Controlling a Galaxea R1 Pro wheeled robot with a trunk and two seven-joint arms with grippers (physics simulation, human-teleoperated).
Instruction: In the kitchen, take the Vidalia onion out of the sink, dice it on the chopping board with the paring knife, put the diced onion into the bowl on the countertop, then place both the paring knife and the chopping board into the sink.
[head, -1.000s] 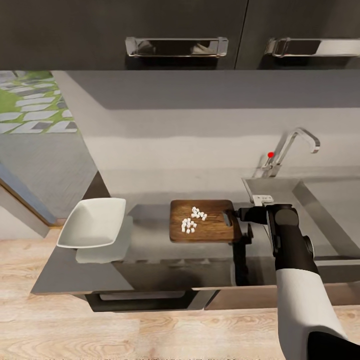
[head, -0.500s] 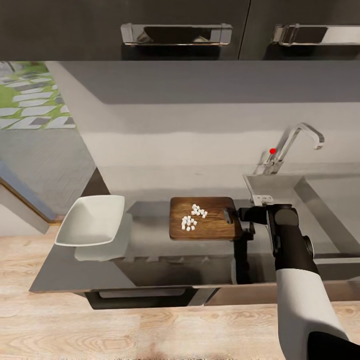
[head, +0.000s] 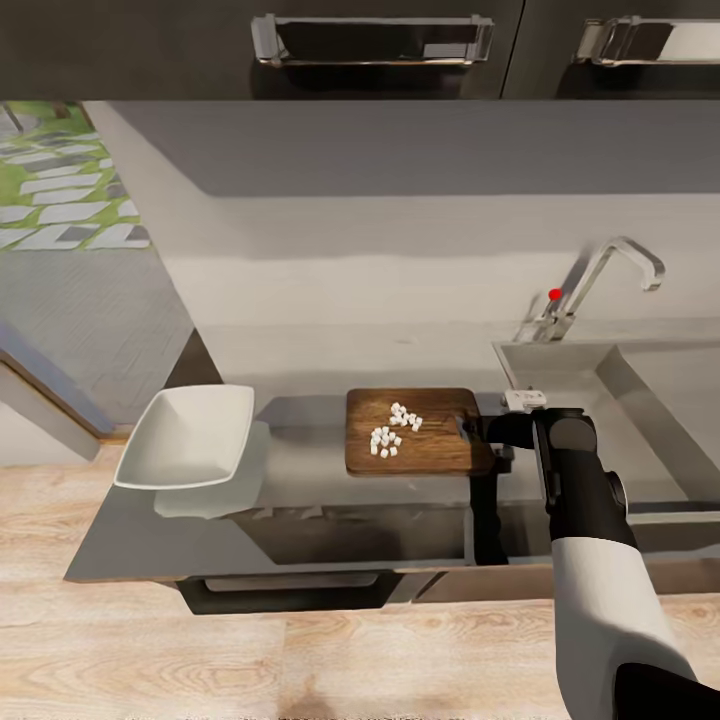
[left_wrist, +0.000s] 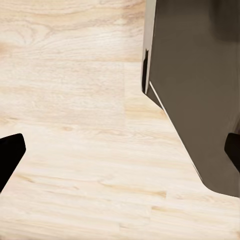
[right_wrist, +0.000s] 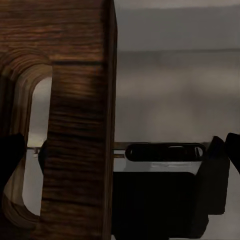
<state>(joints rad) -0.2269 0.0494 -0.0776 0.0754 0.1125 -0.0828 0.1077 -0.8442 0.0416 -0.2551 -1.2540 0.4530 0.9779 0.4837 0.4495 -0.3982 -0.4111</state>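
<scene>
The chopping board (head: 440, 452) lies on the countertop (head: 300, 480) just left of the sink (head: 560, 368), with the diced onion (head: 393, 432) piled on its middle. My right gripper (head: 478, 432) is at the board's slotted handle end. In the right wrist view the chopping board (right_wrist: 75, 75) fills one side between the spread fingertips of the open right gripper (right_wrist: 120, 157). The white bowl (head: 190, 440) stands at the counter's left end. My left gripper (left_wrist: 122, 155) hangs open over the wood floor. The paring knife is out of view.
A chrome tap (head: 600, 275) with a red knob rises behind the sink. Black upper cabinets (head: 380, 50) hang overhead. A dark cabinet side (left_wrist: 195, 90) stands close to the left gripper. A drawer handle (head: 285, 590) sits under the counter's front edge.
The head camera has shifted, so the whole scene sits slightly higher and further right. My right gripper has crept a little closer onto the board's handle end. Board, onion and bowl have stayed put.
</scene>
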